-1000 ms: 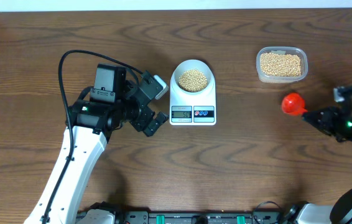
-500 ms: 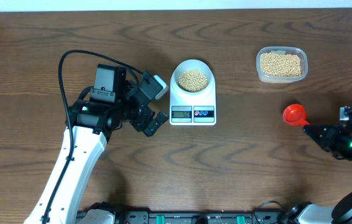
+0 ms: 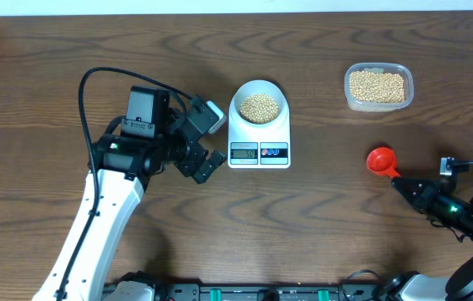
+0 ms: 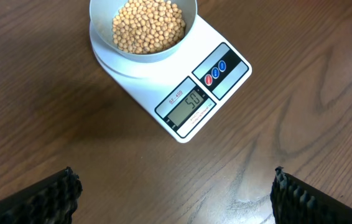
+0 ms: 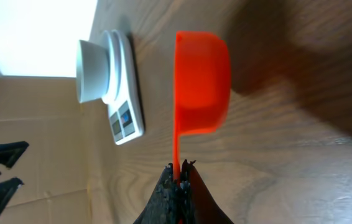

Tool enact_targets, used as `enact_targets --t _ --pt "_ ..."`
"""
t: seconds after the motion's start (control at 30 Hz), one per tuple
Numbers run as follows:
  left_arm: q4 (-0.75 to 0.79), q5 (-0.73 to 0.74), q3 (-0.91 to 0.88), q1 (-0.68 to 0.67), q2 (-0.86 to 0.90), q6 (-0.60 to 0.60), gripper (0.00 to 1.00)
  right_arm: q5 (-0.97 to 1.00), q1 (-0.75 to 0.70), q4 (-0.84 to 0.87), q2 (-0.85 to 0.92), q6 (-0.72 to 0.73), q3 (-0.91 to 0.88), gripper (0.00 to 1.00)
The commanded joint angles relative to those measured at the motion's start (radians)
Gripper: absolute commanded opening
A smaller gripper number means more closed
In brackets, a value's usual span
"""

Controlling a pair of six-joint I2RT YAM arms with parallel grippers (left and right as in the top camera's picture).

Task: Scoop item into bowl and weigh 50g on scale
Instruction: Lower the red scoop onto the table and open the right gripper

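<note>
We see beans (image 3: 259,107) in the bowl (image 3: 236,98), on the scale (image 3: 259,153)
Our right gripper (image 5: 177,171) pinches the red scoop (image 5: 201,81) by its handle, tight — our left gripper (image 4: 175,186) gapes wide and empty, the scale just ahead of its fingers.

"50" on the scale (image 4: 157,84) display (image 4: 187,106)

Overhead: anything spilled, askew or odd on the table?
Nothing stands out. The beans sit inside the bowl on the scale and in the tub; no loose grains show. The right claw grips the red scoop by its handle.
</note>
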Motion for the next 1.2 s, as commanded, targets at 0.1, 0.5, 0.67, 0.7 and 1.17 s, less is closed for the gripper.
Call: enact_targets --t 0.1,0.5,0.67,0.7,1.17 --pt "0.000 0.010 0.022 0.004 0.006 0.017 1.00 0.099 0.004 0.014 -0.002 0.009 -0.005 0.11" --pt "0.000 0.010 0.022 0.004 0.006 0.017 1.00 0.146 0.004 0.066 -0.002 0.008 -0.005 0.73" --pt "0.000 0.010 0.022 0.004 0.006 0.017 1.00 0.148 0.004 0.129 -0.002 0.008 -0.005 0.99" --pt "0.000 0.010 0.022 0.004 0.006 0.017 1.00 0.156 0.004 0.142 -0.002 0.008 -0.005 0.99" --pt "0.000 0.010 0.022 0.004 0.006 0.017 1.00 -0.055 0.004 0.333 -0.002 0.076 0.000 0.99"
